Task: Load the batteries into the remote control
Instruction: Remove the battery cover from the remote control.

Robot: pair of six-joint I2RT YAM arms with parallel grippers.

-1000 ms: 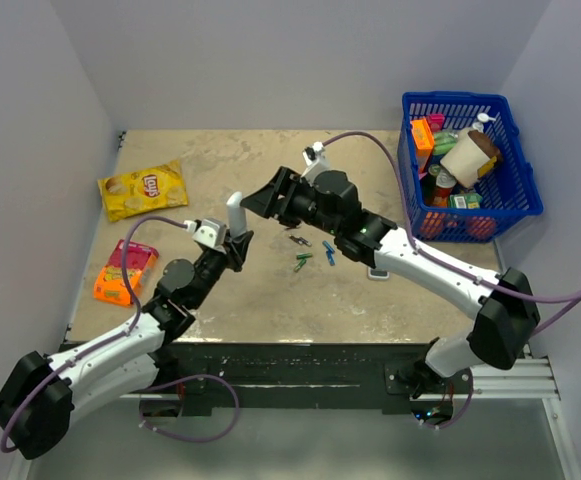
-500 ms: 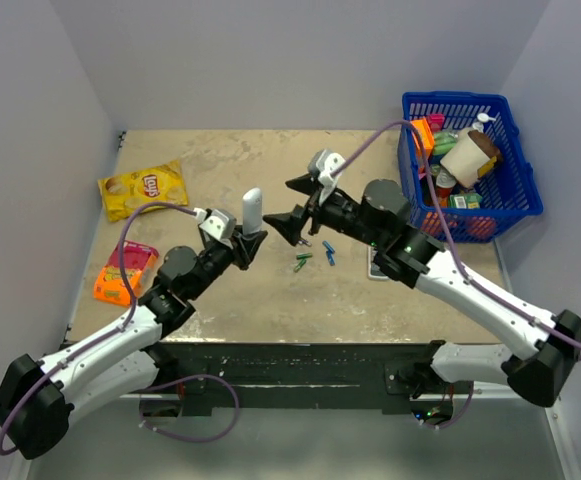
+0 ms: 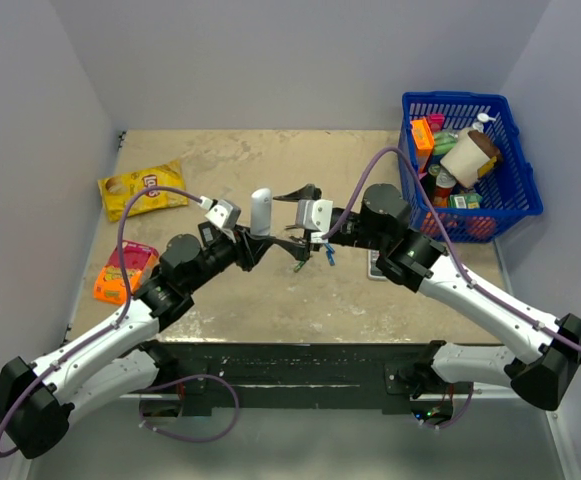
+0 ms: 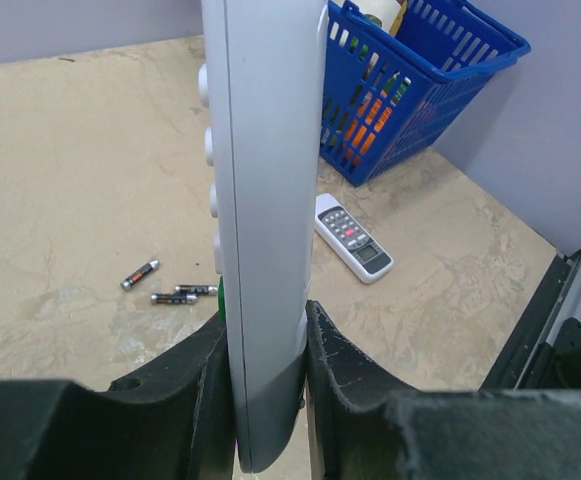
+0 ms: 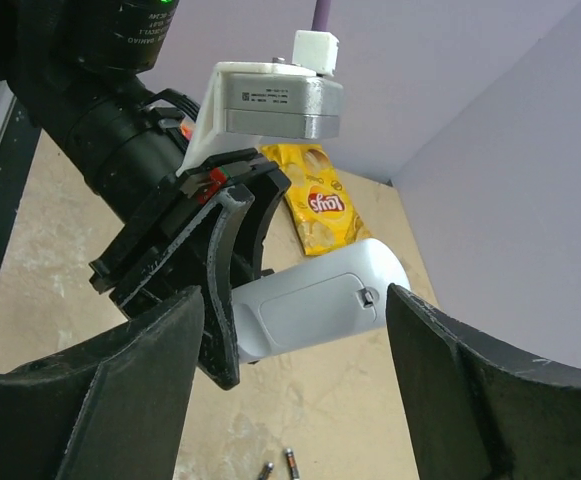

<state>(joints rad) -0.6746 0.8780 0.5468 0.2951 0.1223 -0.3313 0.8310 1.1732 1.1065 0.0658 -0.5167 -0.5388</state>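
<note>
My left gripper (image 3: 253, 243) is shut on the lower end of the slim white remote control (image 3: 260, 212) and holds it upright above the table. In the left wrist view the remote (image 4: 265, 200) stands between the two black pads (image 4: 322, 345). My right gripper (image 3: 286, 218) is open, and its jaws face the remote without touching it. The right wrist view shows the remote's back cover (image 5: 310, 298) in place with its latch. The green batteries (image 3: 301, 264) lie on the table below the grippers, and only a green sliver (image 4: 220, 296) shows in the left wrist view.
Dark brownish cells (image 4: 175, 294) and a blue cell (image 3: 327, 256) lie near the green ones. A grey-white remote with dark buttons (image 4: 353, 238) lies toward the blue basket (image 3: 526, 175) of groceries at back right. A yellow chips bag (image 3: 140, 190) and an orange packet (image 3: 122, 270) lie at the left.
The left arm carried the remote to the right and more upright. The right arm rose and turned its wrist, its open jaws facing the remote.
</note>
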